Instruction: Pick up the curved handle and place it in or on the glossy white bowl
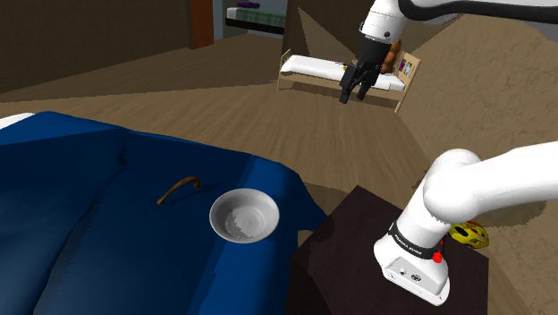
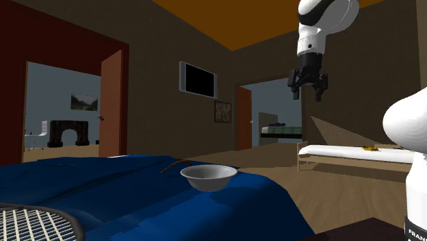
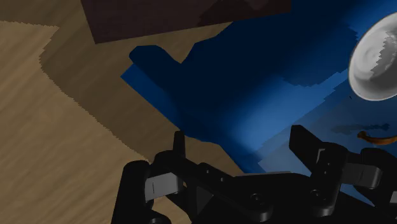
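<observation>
Shoulder view is showing the curved handle [image 1: 181, 188], a thin brown arched strip, lying flat on the blue bed [image 1: 80, 233] just beside the glossy white bowl [image 1: 243, 217], apart from its rim. The bowl is sitting upright and holding nothing. The end effector [image 1: 353, 95] is hanging well above the bowl, its fingers standing apart and gripping nothing.

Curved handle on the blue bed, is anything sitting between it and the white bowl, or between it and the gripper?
Nothing visible does. The brown curved handle lies on the blue bedcover beside the white bowl, with bare cover between them. The open gripper hangs high above, with only air between it and the handle.
</observation>
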`<action>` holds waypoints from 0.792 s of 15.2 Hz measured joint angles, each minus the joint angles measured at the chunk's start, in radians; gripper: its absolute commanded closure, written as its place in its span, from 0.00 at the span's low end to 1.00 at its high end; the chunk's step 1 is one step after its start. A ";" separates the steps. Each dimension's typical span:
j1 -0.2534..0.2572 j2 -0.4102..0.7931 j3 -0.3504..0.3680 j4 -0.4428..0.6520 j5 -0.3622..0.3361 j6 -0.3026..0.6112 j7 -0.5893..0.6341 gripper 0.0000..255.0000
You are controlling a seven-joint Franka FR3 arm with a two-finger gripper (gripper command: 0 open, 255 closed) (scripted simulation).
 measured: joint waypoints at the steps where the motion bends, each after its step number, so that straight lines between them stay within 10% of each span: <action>1: 0.000 0.000 0.000 0.000 0.000 0.000 0.000 0.00; 12: 0.110 0.285 0.090 0.047 0.013 0.260 -0.068 0.00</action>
